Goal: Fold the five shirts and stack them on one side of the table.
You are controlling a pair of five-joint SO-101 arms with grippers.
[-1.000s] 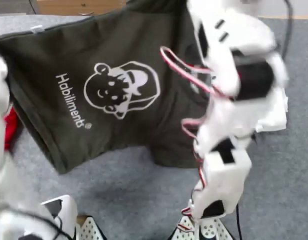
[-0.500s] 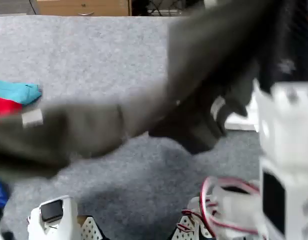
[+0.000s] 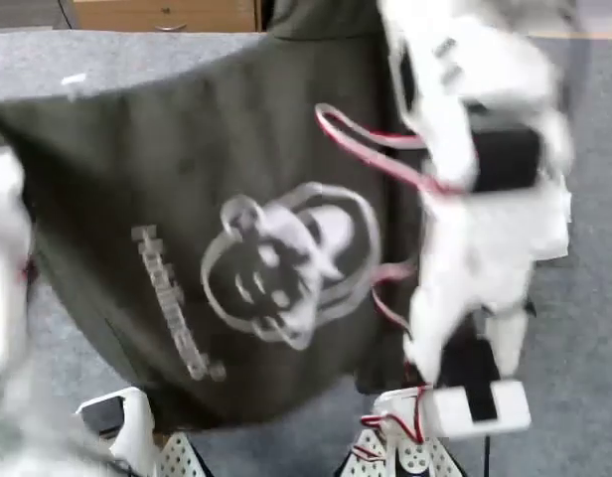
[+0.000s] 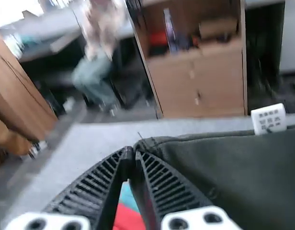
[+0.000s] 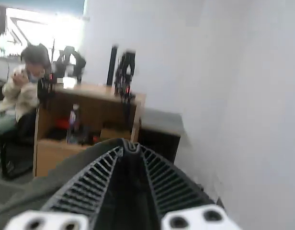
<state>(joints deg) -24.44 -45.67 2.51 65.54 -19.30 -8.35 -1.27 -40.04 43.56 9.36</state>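
A dark olive shirt [image 3: 236,229] with a white cartoon print hangs spread out between my two arms, print side toward the high camera. My left gripper [image 4: 134,154] is shut on one top edge of the shirt [image 4: 224,177], near its white care tag [image 4: 268,119]. My right gripper [image 5: 130,146] is shut on the other side, with dark fabric [image 5: 37,194] trailing off its fingers. In the high view the right arm [image 3: 475,199] stands in front of the shirt's right side. The left arm [image 3: 3,268] is at the left edge.
The grey table [image 3: 584,328] lies under the shirt. Red and teal cloth [image 4: 124,215] lies below the left gripper. Something white [image 3: 556,224] lies by the right arm. The arm bases [image 3: 137,437] stand at the front edge. A wooden cabinet [image 3: 167,12] lies beyond the table.
The shirt was swung: half a second ago it swept low and blurred across the table. Now it is held up spread again, nearer the high camera than a second ago.
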